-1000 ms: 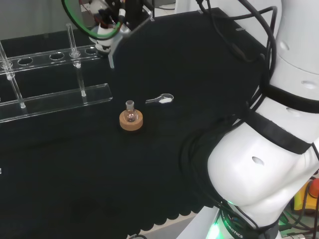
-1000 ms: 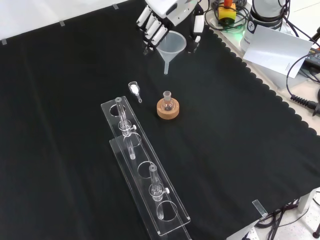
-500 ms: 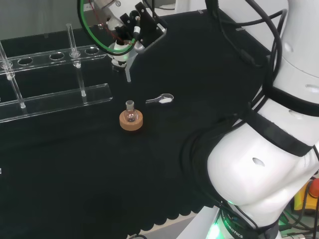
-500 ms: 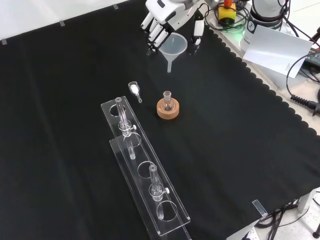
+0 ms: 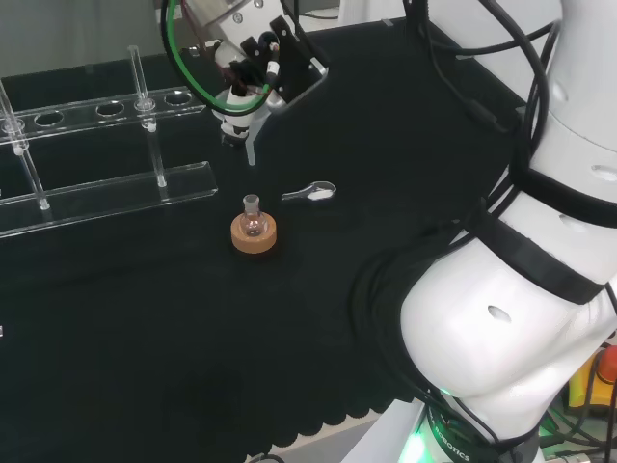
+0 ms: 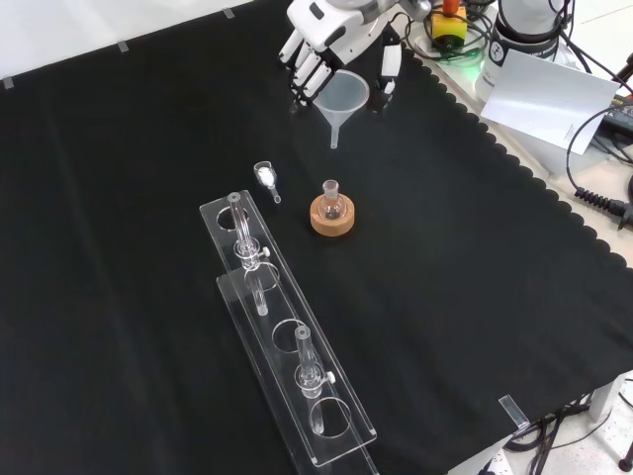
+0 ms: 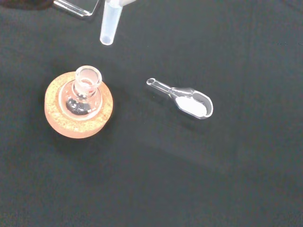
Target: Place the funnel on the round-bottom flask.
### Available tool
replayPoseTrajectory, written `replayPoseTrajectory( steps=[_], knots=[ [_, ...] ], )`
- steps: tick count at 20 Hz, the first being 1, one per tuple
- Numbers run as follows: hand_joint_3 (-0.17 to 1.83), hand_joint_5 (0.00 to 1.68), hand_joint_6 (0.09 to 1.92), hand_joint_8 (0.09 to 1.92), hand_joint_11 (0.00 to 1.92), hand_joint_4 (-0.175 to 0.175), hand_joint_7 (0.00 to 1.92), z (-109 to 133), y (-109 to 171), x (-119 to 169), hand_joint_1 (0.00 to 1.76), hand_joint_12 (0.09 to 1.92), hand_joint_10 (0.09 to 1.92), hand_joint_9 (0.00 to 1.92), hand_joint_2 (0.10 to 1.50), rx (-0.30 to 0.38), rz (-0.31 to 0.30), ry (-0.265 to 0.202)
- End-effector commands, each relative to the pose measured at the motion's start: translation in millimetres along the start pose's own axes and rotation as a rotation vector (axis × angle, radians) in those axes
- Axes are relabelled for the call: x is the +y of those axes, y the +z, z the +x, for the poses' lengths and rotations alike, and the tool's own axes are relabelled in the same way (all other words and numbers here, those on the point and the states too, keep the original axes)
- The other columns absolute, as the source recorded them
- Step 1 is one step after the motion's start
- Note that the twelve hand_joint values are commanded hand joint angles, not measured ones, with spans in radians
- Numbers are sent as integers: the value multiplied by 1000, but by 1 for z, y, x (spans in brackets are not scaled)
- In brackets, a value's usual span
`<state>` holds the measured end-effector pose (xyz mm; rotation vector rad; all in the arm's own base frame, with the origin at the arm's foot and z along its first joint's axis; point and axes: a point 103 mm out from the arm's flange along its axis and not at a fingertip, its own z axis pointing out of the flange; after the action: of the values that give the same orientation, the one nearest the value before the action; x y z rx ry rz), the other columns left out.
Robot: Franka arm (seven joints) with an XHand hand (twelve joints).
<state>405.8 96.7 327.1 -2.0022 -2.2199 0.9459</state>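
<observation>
A small clear round-bottom flask [image 6: 331,201] stands upright on a cork ring [image 6: 332,220] near the middle of the cloth; in the head view the flask [image 5: 253,220] is left of centre. The hand [image 6: 326,35] holds a translucent white funnel [image 6: 339,101] by its cone, stem pointing down, in the air above and beyond the flask in the front view. In the head view the hand [image 5: 260,58] and the funnel [image 5: 241,120] hang behind the flask. The wrist view has the funnel's stem tip [image 7: 110,26] close beside the flask's open neck [image 7: 88,78], not over it.
A clear glass scoop [image 6: 265,178] with white powder lies on the cloth left of the flask in the front view. A long clear acrylic tube rack [image 6: 287,346] holding glass tubes runs toward the front. Cables and papers [image 6: 549,94] sit off the cloth at top right.
The hand has carried the funnel closer to the flask: rightward and lower in the head view, slightly lower in the front view. Flask, scoop and rack have not moved.
</observation>
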Motion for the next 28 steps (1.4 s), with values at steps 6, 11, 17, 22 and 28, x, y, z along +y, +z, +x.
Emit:
replayPoseTrajectory(
  steps=[6, 11, 17, 22, 28],
  knots=[
    [436, 552, 113, 657, 466, -41, 526, 3, 20, 16, 672, 1292, 501, 810, 749, 16, 7, -19],
    [438, 552, 115, 657, 467, -41, 526, 4, 30, 25, 673, 1291, 501, 809, 749, 22, 10, -25],
    [439, 551, 116, 657, 468, -41, 525, 7, 39, 35, 674, 1291, 500, 806, 748, 35, 10, -37],
    [440, 551, 118, 658, 470, -41, 524, 10, 45, 42, 674, 1290, 500, 805, 748, 43, 15, -42],
    [441, 551, 121, 659, 472, -41, 524, 8, 50, 46, 675, 1290, 501, 803, 748, 50, 18, -42]
  ],
)
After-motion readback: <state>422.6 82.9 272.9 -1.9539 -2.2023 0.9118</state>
